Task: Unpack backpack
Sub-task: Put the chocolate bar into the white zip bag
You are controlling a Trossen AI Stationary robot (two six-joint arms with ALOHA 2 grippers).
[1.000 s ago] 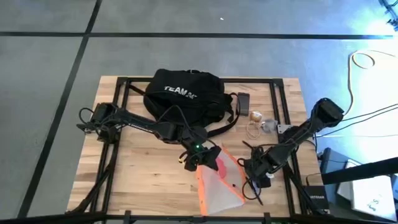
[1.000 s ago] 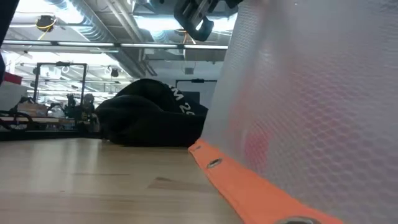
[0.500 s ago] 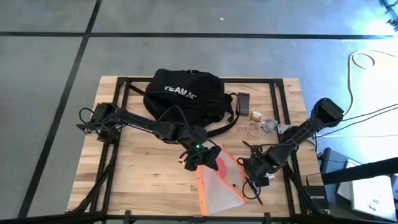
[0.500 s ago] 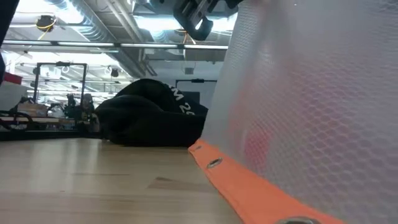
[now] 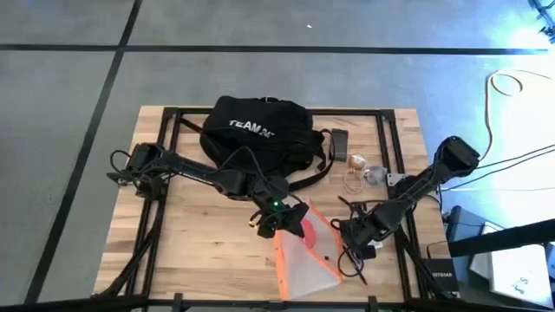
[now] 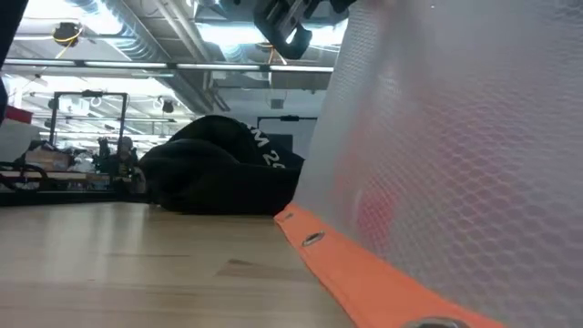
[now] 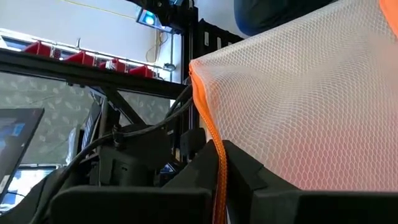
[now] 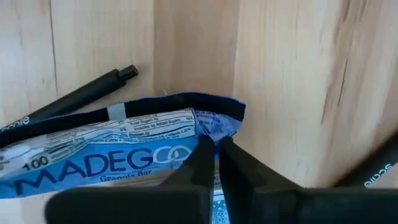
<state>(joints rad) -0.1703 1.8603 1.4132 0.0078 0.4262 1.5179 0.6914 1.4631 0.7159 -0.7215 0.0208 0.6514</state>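
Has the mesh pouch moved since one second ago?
No. In the high view the pouch keeps its place against the table edge and the backpack, with the left gripper at its upper corner.

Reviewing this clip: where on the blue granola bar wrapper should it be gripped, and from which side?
Grip the flat crimped end seal of the granola bar wrapper, coming straight down from above. It lies flat on the table, and the right end effector already pinches that thin edge.

Ceiling lights (image 6: pixel 228 32) are glaring overhead, the mesh pouch (image 6: pixel 455 164) is blurring up close, and the table (image 5: pixel 199 234) is showing evenly lit.
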